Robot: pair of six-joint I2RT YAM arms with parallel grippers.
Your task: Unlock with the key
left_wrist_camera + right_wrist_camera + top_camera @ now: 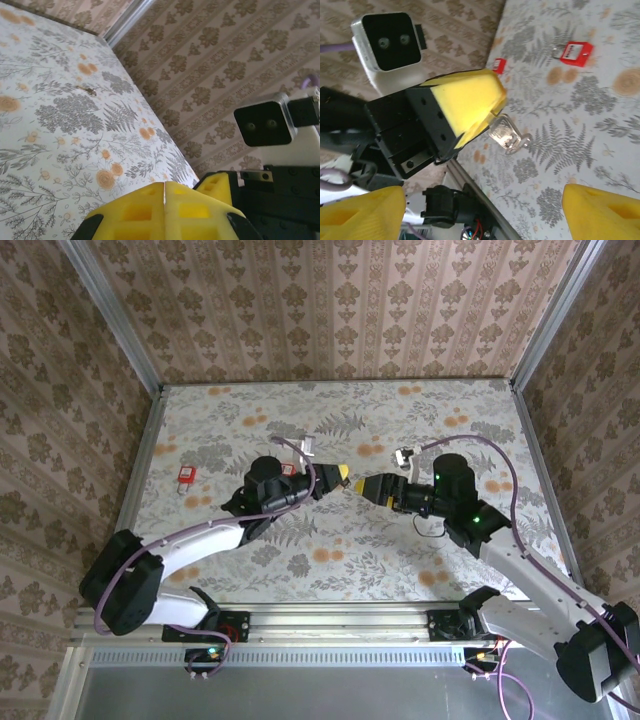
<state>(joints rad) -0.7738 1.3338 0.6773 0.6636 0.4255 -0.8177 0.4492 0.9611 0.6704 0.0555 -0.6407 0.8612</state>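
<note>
At the centre of the overhead view the left jaws are clenched on a small silvery metal key [507,136], which pokes out past their tips. The right jaws face it, spread wide and holding nothing. A red padlock [185,476] lies at mid-left on the floral-patterned surface [400,560] — well apart from the key.

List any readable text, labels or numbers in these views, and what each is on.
None can be read.
red padlock: there is a pale label patch on its face, too blurred to read.
key: no stamp or number can be made out.
wallpaper and table cover: printed floral patterns only, no lettering.
</note>
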